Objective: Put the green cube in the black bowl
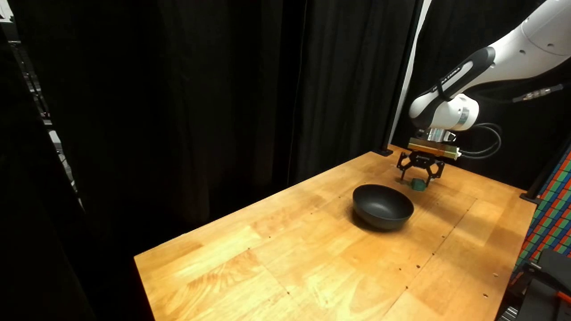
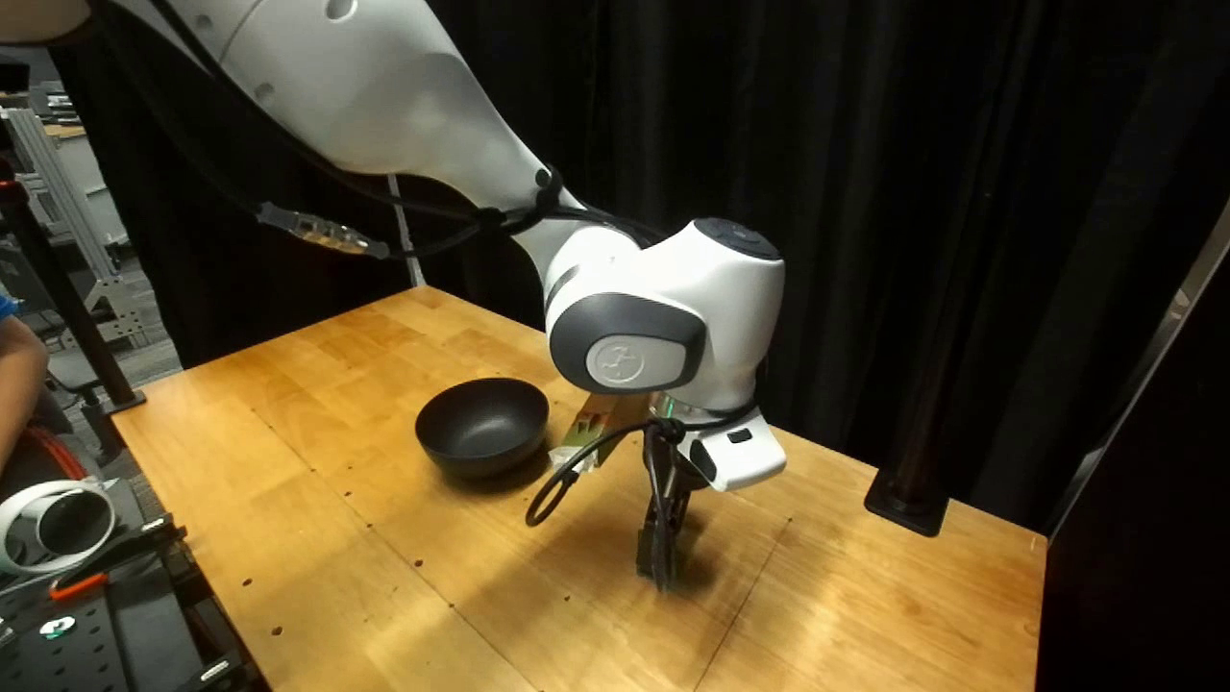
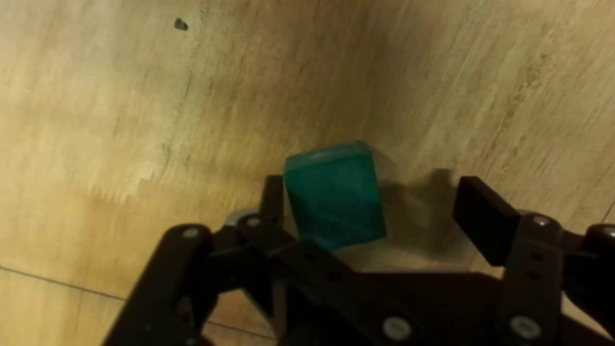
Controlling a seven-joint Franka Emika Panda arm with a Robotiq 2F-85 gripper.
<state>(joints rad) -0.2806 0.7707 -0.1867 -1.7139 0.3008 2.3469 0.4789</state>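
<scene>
Our pincer point(image 3: 375, 204) gapes wide, its jaws on either side of the green cube point(image 3: 334, 197), which rests on the table point(image 1: 312, 254), closer to the jaw at the wrist view's left; whether it touches, we can't tell. We should centre over it, turn slightly to match its faces, then squeeze evenly. Nearby stands the black bowl point(image 1: 382, 207). We count one cube, one bowl, one pincer.

The wooden table point(image 1: 285, 267) shows small dark holes point(image 1: 418, 266). In both exterior views, black curtains point(image 1: 200, 89) hang beyond the table. A black post point(image 2: 62, 288) stands at a table corner. Beside the table: a perforated dark bench point(image 2: 149, 634) bearing an orange item point(image 2: 80, 586); a red, green and blue panel point(image 1: 555, 200).
</scene>
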